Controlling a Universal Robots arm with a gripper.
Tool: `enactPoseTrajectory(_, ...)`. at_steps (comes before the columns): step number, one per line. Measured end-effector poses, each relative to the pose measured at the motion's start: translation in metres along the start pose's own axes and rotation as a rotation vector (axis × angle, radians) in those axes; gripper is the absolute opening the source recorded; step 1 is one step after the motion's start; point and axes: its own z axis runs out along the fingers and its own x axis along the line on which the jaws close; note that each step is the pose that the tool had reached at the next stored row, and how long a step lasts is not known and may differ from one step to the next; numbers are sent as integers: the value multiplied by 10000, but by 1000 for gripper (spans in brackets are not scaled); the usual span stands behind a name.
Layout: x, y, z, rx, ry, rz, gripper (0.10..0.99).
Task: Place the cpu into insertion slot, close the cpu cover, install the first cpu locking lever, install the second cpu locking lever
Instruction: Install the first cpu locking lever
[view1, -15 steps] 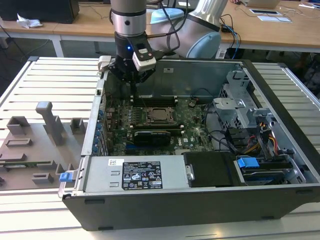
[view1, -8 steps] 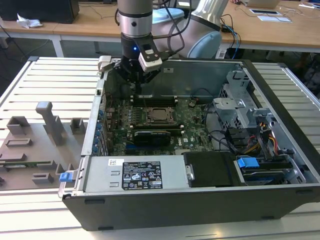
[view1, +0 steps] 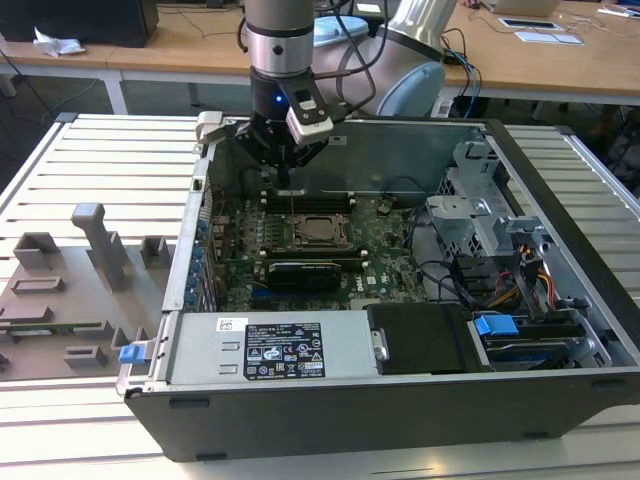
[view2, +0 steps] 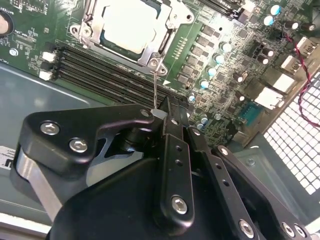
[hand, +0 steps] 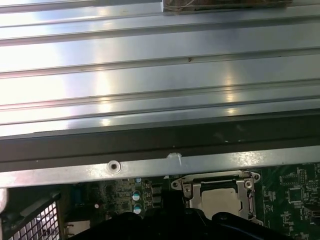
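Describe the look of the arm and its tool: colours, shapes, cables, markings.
In the exterior view, the arm is a silver-grey cylinder with pale blue joint caps, a black wrist band with a small blue light, and dark cables beside it. A small white and black box sits on the wrist. The matte black tool has chunky linkage plates fastened with silver hex-socket screws.

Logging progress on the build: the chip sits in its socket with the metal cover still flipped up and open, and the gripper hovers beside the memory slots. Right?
Not quite. The cover is closed flat over the chip, framing it, as the second wrist view shows. The rest holds: the chip sits in its socket, and the gripper is beside the memory slots.
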Motion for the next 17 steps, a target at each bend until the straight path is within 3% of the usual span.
enactPoseTrajectory(17, -162, 15, 55, 0, 0, -1, 106)
